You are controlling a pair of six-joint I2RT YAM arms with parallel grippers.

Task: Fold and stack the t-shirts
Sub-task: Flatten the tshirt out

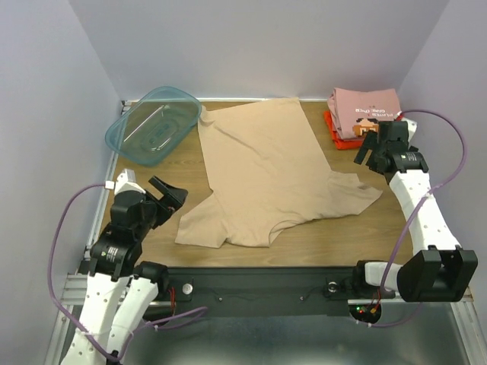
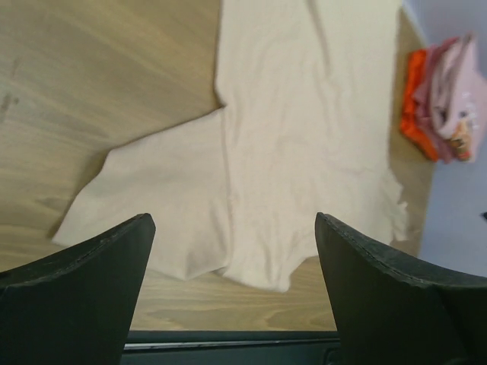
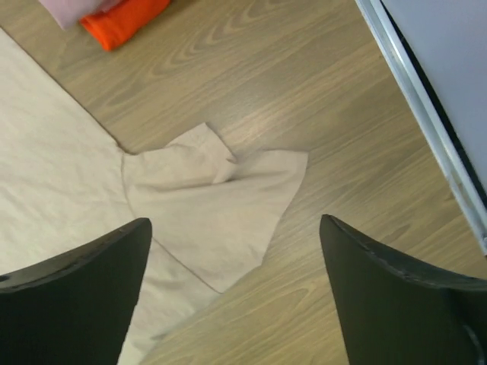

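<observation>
Lying flat at table [image 1: 319,236] centre, the tan t-shirt [image 1: 266,171] is spread ready for folding. Left gripper [image 1: 169,195] at 8 o'clock and right gripper [image 1: 367,150] at 3 o'clock hover open and empty. Pink t-shirt [image 1: 365,106] rests folded on red-orange t-shirt [image 1: 332,134] at 2 o'clock, apparently starting the stack.

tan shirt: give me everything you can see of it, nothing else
The tan t-shirt is plain beige soft cloth with no print. It is unfolded and spread flat across the middle of the wooden table, with the hem toward the far edge and the sleeves and neck toward the arms. It is lightly wrinkled, and the sleeve on the right arm's side is creased over at its tip. Its far left corner reaches the teal tub; contact there is unclear. Otherwise only the table touches it.
</observation>
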